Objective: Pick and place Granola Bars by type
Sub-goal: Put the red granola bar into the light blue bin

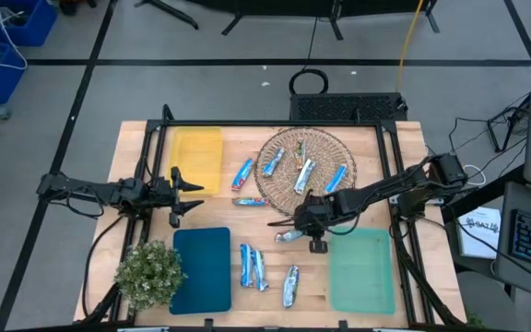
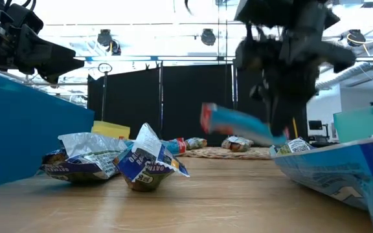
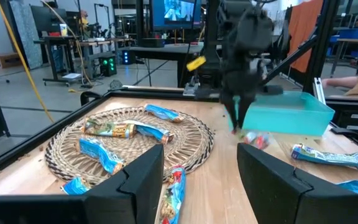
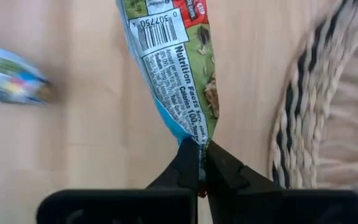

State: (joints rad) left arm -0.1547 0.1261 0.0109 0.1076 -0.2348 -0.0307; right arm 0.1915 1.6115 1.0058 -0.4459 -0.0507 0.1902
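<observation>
My right gripper [image 1: 310, 232] hangs over the table's middle, just near-side of the round wicker basket [image 1: 305, 166], shut on a blue and green granola bar [image 1: 289, 236]. The low view shows that bar [image 2: 238, 126] off the wood, with a red end. Several more bars lie in the basket [image 3: 114, 130]. Others lie flat on the wood: two by the yellow bin [image 1: 244, 175], three between the teal and green bins [image 1: 252, 267]. My left gripper [image 3: 201, 186] is open and waits near the yellow bin [image 1: 196, 157], holding nothing. My right gripper pinches the bar's crimped wrapper end [image 4: 194, 134] between its two fingertips [image 4: 188, 163], coming from above and pointing down. The bar runs away from the fingers along their line. In the low view it is lifted clear of the table and tilted, red end out.
A dark teal bin [image 1: 201, 267] and a small potted plant [image 1: 150, 272] sit at the near left, a pale green bin [image 1: 362, 269] at the near right. Crumpled wrappers [image 2: 128, 162] lie close to the low camera. Bare wood shows between the bins.
</observation>
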